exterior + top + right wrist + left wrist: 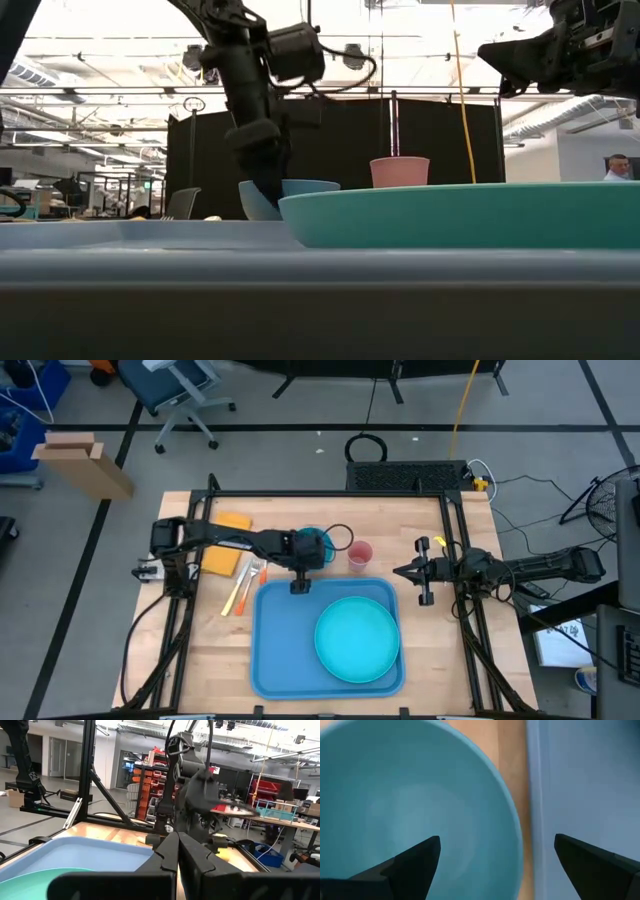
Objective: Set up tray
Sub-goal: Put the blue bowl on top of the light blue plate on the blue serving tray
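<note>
- Fingers (405, 870) of the left gripper (497, 862) are spread wide, straddling the near rim of the small bowl (415, 805) and holding nothing.
- Right gripper (177, 855) hangs above the table's right side, its fingers pressed together and empty.
- Bowl sits on the wood just beside the tray (275, 650), with a pink cup (360, 553) next to it.
- Tray lies at the table's front centre, carrying the round plate (357, 639).
- Tray looks like light, stiff, smooth plastic that may slide; its low raised rim is the likeliest place to pinch.
</note>
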Robot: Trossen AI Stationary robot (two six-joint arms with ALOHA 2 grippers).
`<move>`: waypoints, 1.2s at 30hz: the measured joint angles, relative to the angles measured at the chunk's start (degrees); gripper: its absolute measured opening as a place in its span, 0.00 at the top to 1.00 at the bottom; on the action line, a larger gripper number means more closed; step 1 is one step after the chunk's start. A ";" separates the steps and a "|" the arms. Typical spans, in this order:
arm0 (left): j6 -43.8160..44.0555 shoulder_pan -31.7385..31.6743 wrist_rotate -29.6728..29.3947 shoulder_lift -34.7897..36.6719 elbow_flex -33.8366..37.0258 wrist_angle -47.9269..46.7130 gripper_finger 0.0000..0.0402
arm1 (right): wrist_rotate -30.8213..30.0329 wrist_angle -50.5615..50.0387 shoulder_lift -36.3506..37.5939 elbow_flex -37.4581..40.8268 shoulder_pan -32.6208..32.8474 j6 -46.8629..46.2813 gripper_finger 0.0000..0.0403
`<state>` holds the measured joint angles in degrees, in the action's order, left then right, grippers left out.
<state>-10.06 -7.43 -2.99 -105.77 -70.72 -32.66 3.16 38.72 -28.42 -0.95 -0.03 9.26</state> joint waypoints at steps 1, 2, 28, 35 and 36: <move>-0.15 -0.18 -0.17 -0.37 0.00 0.00 0.01 | 0.00 0.00 0.00 0.00 0.00 0.09 1.00; -0.18 -0.34 -0.73 -0.77 0.02 0.06 0.01 | -0.04 0.00 0.00 0.00 0.00 0.30 1.00; -1.44 -2.20 -0.72 -0.39 0.02 -0.01 0.96 | -0.07 0.04 0.02 0.00 0.00 0.65 1.00; -1.33 0.69 -5.21 4.75 -0.25 -4.07 0.98 | -0.09 0.04 0.00 0.00 0.00 0.92 1.00; -0.90 1.50 -6.70 5.48 -0.77 -5.79 0.98 | -0.09 0.04 0.00 0.00 0.00 0.94 1.00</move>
<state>-10.96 -5.93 -9.69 -100.29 -71.49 -38.45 3.07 38.76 -28.42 -0.95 -0.03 10.20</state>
